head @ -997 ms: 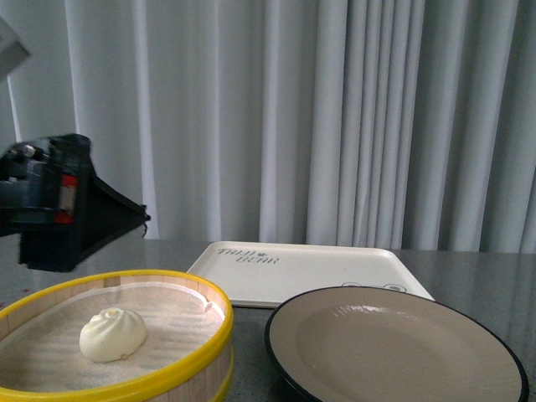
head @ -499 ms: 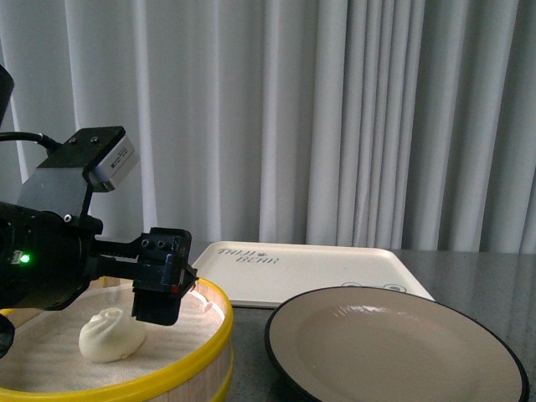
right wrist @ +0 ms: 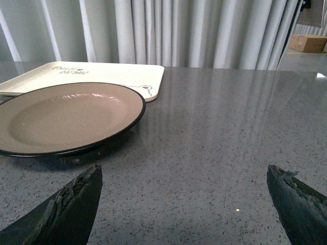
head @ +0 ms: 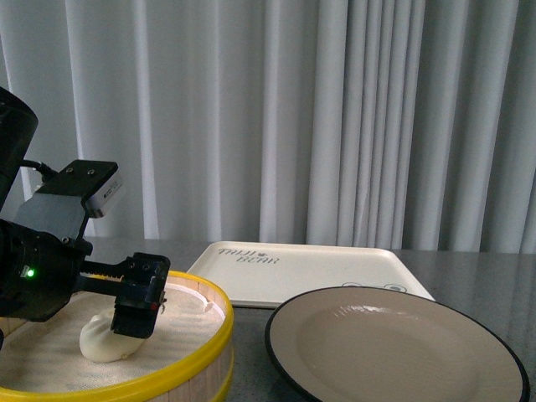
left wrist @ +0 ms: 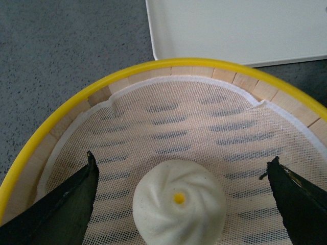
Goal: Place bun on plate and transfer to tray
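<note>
The bun (left wrist: 179,206), cream-white with a swirled top, lies on the mesh inside the steamer basket. My left gripper (left wrist: 183,159) is open, its two dark fingers standing either side of the bun without touching it. From the front, the left gripper (head: 127,318) hangs low in the basket and hides part of the bun (head: 96,342). The beige plate (head: 394,347) with its black rim sits bare at the front right, and the cream tray (head: 310,268) lies behind it. My right gripper (right wrist: 184,168) is open over bare table beside the plate (right wrist: 66,115) and does not show in the front view.
The yellow-rimmed wooden steamer basket (head: 201,352) stands at the front left, close to the plate and the tray (left wrist: 240,25). Grey speckled tabletop (right wrist: 219,127) stretches to the right of the plate. White curtains (head: 335,117) hang behind the table.
The left arm has swung in from the left and come down into the steamer basket, its open fingers now flanking the bun. Plate, tray and bun have not moved.
</note>
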